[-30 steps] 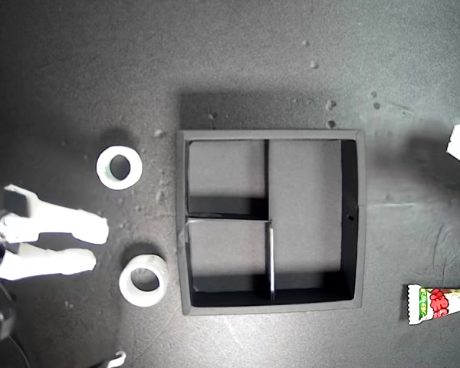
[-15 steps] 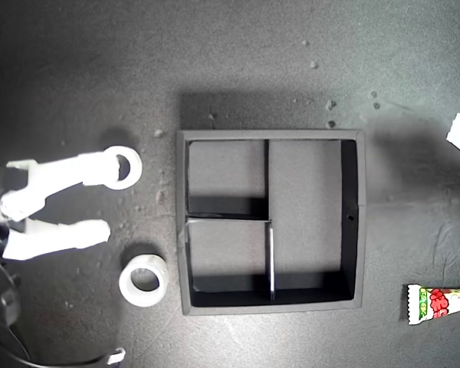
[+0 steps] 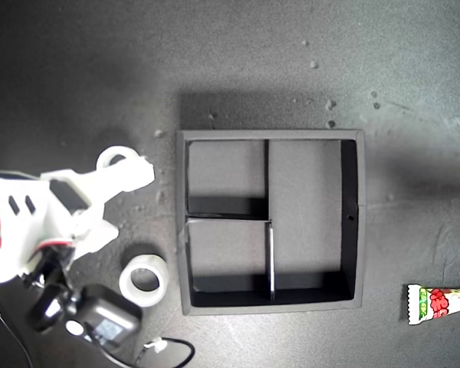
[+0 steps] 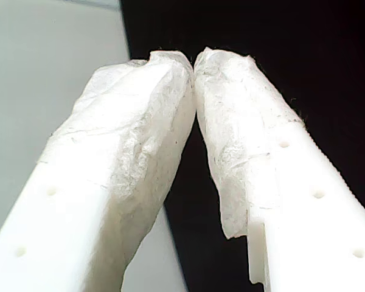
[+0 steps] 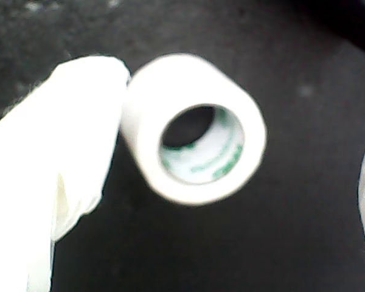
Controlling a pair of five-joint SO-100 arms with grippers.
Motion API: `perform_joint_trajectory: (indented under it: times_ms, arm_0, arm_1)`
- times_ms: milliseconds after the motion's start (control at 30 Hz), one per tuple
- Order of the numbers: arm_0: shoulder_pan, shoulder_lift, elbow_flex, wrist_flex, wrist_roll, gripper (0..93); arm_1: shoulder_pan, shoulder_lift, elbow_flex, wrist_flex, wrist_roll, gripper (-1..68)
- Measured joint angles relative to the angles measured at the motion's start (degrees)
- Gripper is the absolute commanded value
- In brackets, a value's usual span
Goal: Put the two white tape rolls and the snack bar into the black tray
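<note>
My second gripper [image 3: 111,195] sits in the left part of the exterior view, jaws spread, around one white tape roll [image 3: 115,158]. In the second wrist view that roll [image 5: 193,126] touches one white finger [image 5: 67,146] at its side, while the other finger only shows at the frame's edge, well apart from it. The second tape roll [image 3: 144,280] lies lower left of centre in the exterior view, just beside the black tray [image 3: 351,222], free of either finger.

My first gripper [image 4: 194,64] has its tips pressed together with nothing between them; its pads are wrapped in wrinkled white tape.

The rolls are smooth white rings with round open centres, green print inside one. The tray is matte black, square and raised-walled, with two small compartments and one long one. The snack bar [image 3: 441,303], shiny, green and red on white, pokes in at the lower right edge of the exterior view. The surface [image 3: 238,61] is dark, grainy and speckled with pale crumbs.
</note>
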Motion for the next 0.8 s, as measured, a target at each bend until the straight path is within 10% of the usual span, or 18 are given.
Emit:
perform_joint_trajectory:
  times_ms: [300, 800]
  arm_0:
    - [0.0, -2.1, 3.8, -0.5, -6.0, 30.9]
    - [2.7, -8.4, 7.6, -2.8, -10.5, 30.1]
  arm_1:
    - [-6.4, -38.8, -36.5, 15.6, -1.1, -0.1]
    - [-14.7, -41.7, -30.2, 17.9, 14.5, -0.1]
